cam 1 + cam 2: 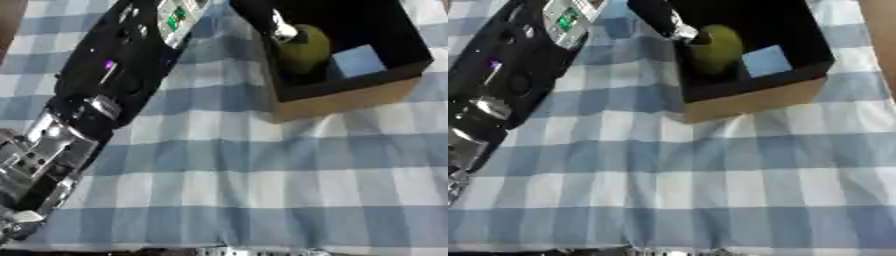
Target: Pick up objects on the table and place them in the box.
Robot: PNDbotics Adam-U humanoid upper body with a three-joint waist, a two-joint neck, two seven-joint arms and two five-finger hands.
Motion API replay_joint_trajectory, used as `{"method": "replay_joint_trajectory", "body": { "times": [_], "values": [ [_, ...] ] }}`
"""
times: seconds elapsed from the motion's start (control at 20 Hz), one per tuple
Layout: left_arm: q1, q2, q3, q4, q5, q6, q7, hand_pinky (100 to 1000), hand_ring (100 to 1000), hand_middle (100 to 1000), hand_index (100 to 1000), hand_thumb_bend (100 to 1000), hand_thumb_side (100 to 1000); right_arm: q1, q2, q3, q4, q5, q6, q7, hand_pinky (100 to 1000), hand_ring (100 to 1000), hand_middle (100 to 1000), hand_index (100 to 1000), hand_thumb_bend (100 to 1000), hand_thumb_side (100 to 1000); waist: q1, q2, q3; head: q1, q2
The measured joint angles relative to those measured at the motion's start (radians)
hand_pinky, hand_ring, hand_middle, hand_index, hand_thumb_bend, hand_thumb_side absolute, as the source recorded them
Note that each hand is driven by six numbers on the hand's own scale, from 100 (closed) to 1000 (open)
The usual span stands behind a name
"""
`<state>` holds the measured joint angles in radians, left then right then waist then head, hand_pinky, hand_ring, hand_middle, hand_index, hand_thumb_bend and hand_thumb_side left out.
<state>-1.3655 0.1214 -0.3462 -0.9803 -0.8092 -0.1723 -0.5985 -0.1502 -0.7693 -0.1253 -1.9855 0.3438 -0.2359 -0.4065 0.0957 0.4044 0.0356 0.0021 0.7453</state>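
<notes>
A cardboard box (346,100) with a black inside stands at the upper right of the checked cloth. A round green object (304,47) lies in it, and a pale blue square object (357,61) leans by the near wall beside it. My left arm (114,75) runs from the lower left up to the top edge, and my left hand (282,30) reaches into the box from the back left. Its silver tip rests against the top of the green object. Most of the hand is out of view past the top edge. My right hand shows in neither view.
A blue and white checked cloth (710,180) covers the table, with nothing lying on it in front of the box. The table's front edge (227,249) runs along the bottom. A brown surface (881,30) shows past the cloth at the far right.
</notes>
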Motion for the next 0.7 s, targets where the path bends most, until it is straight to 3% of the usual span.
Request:
{"method": "replay_joint_trajectory", "body": {
  "times": [0.2,0.4,0.7],
  "values": [
    [0.000,0.000,0.007,0.000,-0.001,-0.007,-0.003,893,878,838,950,593,593,0.002,0.000,0.000,0.000,0.000,0.000,0.000,901,1000,561,887,100,470,0.000,0.000,0.002,0.000,0.000],
    [0.000,0.006,0.013,-0.002,0.011,-0.007,-0.003,880,865,821,936,522,571,0.003,0.000,0.001,0.000,0.000,0.001,0.000,902,1000,560,887,100,470,0.000,0.000,0.004,0.000,0.001],
    [-0.001,0.099,0.037,-0.022,0.021,0.004,0.014,887,874,826,921,506,437,0.020,0.000,-0.002,0.000,0.002,0.006,-0.002,902,1000,559,887,100,470,0.004,0.000,0.011,-0.011,0.001]
  ]
}}
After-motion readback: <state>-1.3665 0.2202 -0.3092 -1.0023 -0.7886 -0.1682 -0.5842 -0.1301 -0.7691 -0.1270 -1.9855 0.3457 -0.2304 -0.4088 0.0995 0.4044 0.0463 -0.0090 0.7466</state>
